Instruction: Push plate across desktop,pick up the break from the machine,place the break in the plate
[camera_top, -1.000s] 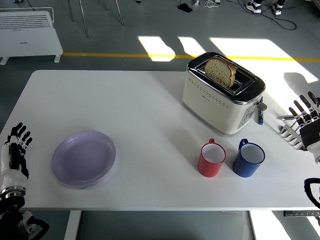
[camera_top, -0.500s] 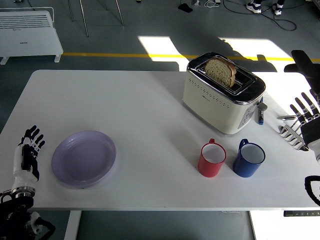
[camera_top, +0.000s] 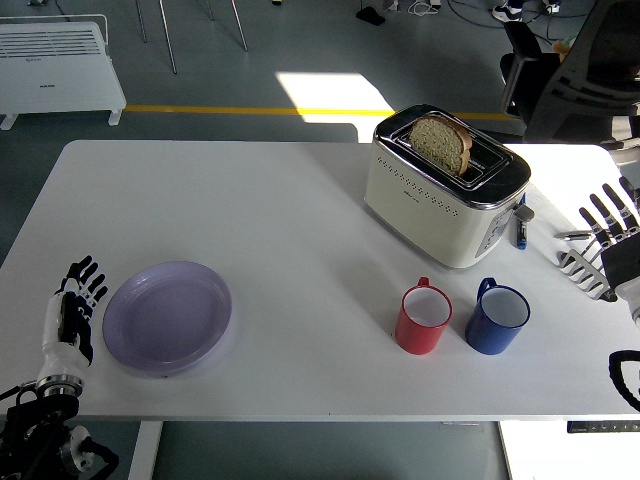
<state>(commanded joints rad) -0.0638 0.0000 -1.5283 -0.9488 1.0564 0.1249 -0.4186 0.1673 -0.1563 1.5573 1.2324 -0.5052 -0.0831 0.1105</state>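
White tabletop (camera_top: 300, 230) fills most of the view, with grey floor, a yellow line and a white heater beyond its far edge. At the table's left edge the left hand (camera_top: 72, 318) stands just beside the lilac plate (camera_top: 168, 316), fingers straight and spread apart, holding nothing; whether it touches the plate's rim cannot be told. The right hand (camera_top: 612, 235) hangs over the table's right edge, well apart from the plate, its fingers spread and empty.

From the plate toward the table's middle the surface lies bare, a broad stretch with nothing on it. The plate sits near the table's near edge. Far to the plate's right and further back stands the cream toaster (camera_top: 445, 187), a slice of bread (camera_top: 443, 142) upright in its slot, sticking up above the top. Nearer than the toaster, in line with the plate, a red mug (camera_top: 424, 319) and a blue mug (camera_top: 497, 317) stand side by side, just apart. A dark office chair (camera_top: 570, 75) stands behind the table's far right corner.
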